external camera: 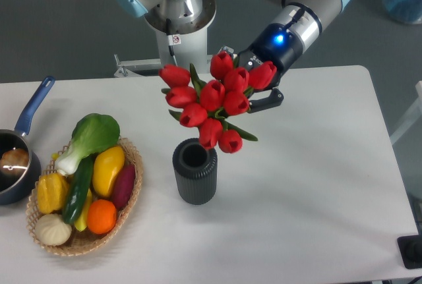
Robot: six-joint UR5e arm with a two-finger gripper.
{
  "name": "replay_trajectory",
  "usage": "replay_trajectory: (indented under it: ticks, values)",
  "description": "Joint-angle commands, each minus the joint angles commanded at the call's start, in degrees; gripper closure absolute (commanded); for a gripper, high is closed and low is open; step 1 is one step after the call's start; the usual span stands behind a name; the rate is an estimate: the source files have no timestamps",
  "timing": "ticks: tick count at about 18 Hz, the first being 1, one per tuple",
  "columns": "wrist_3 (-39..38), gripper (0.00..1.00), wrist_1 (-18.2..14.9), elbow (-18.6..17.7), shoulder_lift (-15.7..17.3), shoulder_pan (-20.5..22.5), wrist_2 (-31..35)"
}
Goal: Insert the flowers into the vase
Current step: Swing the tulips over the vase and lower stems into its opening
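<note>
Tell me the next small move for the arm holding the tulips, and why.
Probably swing the bunch so its stems point down over the vase mouth. The gripper holds the flowers in the air, the buds leaning toward the camera, in the picture just above and right of the open mouth, none inside yet.
</note>
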Motion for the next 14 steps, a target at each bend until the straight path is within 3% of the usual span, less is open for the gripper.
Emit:
replay_trajectory:
  ticks: [14]
  values:
    - [6.9, 0.93, 0.1, -0.4, -3.4, -0.9, -1.4]
